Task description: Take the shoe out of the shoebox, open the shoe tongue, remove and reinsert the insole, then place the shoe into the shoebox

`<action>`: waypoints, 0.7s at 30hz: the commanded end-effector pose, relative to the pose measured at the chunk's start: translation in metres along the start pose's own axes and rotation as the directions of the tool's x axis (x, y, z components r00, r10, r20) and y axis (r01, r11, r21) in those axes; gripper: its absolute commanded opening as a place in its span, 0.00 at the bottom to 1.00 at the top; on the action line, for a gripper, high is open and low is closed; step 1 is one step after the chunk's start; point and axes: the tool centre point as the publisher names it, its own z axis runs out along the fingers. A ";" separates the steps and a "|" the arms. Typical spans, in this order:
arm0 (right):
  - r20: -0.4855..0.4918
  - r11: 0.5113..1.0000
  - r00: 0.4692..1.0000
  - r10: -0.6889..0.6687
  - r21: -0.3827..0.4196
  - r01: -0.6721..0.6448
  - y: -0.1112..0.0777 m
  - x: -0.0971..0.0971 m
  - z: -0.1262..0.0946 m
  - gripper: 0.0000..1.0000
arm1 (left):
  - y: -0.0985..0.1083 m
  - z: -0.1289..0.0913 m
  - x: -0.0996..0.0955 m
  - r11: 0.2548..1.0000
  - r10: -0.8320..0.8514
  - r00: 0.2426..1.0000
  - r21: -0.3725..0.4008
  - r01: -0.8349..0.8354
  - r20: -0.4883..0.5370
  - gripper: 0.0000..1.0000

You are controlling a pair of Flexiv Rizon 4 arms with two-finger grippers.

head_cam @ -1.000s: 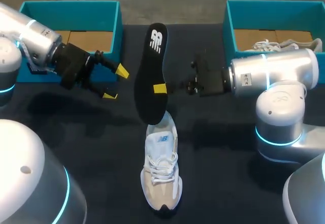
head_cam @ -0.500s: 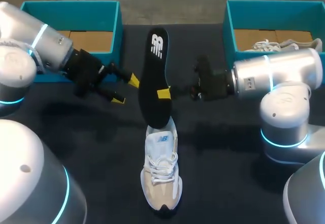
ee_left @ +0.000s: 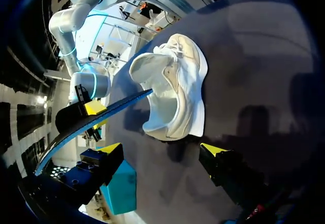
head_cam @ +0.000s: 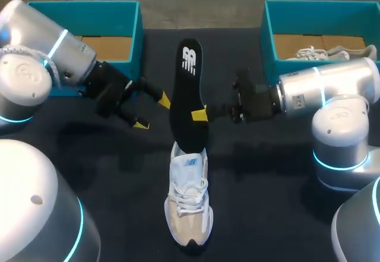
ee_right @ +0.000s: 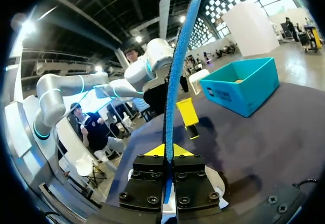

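A white and beige shoe [head_cam: 188, 196] lies on the dark table, its heel opening toward the far side. The black insole [head_cam: 187, 92] stands on edge above it, its lower end at the shoe's opening. My right gripper [head_cam: 199, 114] is shut on the insole's middle; in the right wrist view its blue edge [ee_right: 177, 71] rises from between the fingers of that gripper [ee_right: 166, 152]. My left gripper [head_cam: 152, 112] hangs open just left of the insole, not touching it. From the left wrist, the shoe [ee_left: 175, 92] and insole [ee_left: 96, 120] lie ahead of the open gripper [ee_left: 161, 149].
A teal shoebox [head_cam: 132, 13] stands at the far left behind my left arm. A second teal shoebox [head_cam: 268, 27] at the far right holds another pale shoe [head_cam: 332, 53]. The first box also shows in the right wrist view [ee_right: 244, 84].
My left gripper has moved right, closer to the insole, staying open. My right gripper has carried the insole slightly right and nearer the shoe.
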 end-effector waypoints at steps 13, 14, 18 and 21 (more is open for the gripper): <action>0.091 0.994 0.993 -0.077 -0.070 0.084 -0.012 -0.006 0.010 0.00 | 0.016 0.013 -0.003 0.995 -0.066 0.997 -0.083 0.062 -0.050 1.00; 0.091 0.994 0.993 -0.077 -0.070 0.084 -0.012 -0.006 0.010 0.00 | 0.016 0.013 -0.003 0.995 -0.066 0.997 -0.083 0.062 -0.050 1.00; 0.091 0.994 0.993 -0.077 -0.070 0.084 -0.012 -0.006 0.010 0.00 | 0.016 0.013 -0.003 0.995 -0.066 0.997 -0.083 0.062 -0.050 1.00; 0.091 0.994 0.993 -0.077 -0.070 0.084 -0.012 -0.006 0.010 0.00 | 0.016 0.013 -0.003 0.995 -0.066 0.997 -0.083 0.062 -0.050 1.00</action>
